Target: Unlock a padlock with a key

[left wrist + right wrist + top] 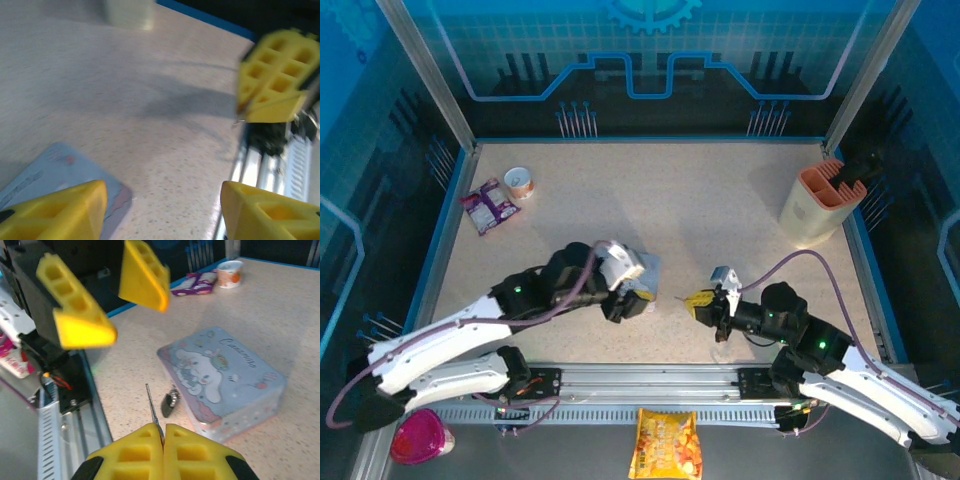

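Note:
The small dark padlock (171,402) lies on the table against the near side of the pastel cartoon tin (225,375). My right gripper (163,436) is shut on the thin silvery key (154,407), whose blade points forward just left of the padlock without touching it. From above, the right gripper (703,303) sits right of the tin (648,268). My left gripper (630,295) hovers open at the tin's near edge, its yellow fingers (80,325) spread wide. In the left wrist view the open left gripper (162,210) frames bare table, with the tin's corner (50,170) at left and the right gripper (275,75) opposite.
A beige holder with an orange insert (817,203) stands at the back right. A purple packet (490,205) and a small cup (521,182) lie at the back left. The metal rail (640,380) runs along the near edge, with a yellow snack bag (665,445) and pink container (420,437) beyond it.

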### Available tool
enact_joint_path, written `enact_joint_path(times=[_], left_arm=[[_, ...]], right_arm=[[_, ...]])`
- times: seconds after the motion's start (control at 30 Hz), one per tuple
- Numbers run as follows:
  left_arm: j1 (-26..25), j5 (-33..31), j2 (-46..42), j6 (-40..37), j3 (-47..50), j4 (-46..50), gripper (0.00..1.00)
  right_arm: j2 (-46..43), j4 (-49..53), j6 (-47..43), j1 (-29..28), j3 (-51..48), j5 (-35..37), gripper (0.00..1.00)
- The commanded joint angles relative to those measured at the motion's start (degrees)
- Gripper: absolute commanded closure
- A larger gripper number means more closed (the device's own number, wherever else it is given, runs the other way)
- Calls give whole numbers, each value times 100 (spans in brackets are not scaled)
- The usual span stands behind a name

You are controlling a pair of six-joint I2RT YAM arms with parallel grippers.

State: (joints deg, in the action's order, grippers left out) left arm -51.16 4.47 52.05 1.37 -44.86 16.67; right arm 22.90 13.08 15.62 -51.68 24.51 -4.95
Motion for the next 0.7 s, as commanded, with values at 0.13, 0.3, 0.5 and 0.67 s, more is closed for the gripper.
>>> enact_joint_path(times=[0.13, 0.3, 0.5, 0.67], left_arm=[[400, -926, -365, 2499, 765, 544, 37], [400, -1126, -337, 3236, 1227, 778, 37], [355, -1112, 34, 3456, 1621, 412, 39], [175, -1420, 560, 3640, 1622, 245, 40]], right_arm=[[149, 514, 692, 19, 207, 778, 100], [266, 202, 825, -127, 19, 879, 100], [288, 28, 899, -202, -35, 916, 100], [277, 13, 932, -285, -68, 987, 100]])
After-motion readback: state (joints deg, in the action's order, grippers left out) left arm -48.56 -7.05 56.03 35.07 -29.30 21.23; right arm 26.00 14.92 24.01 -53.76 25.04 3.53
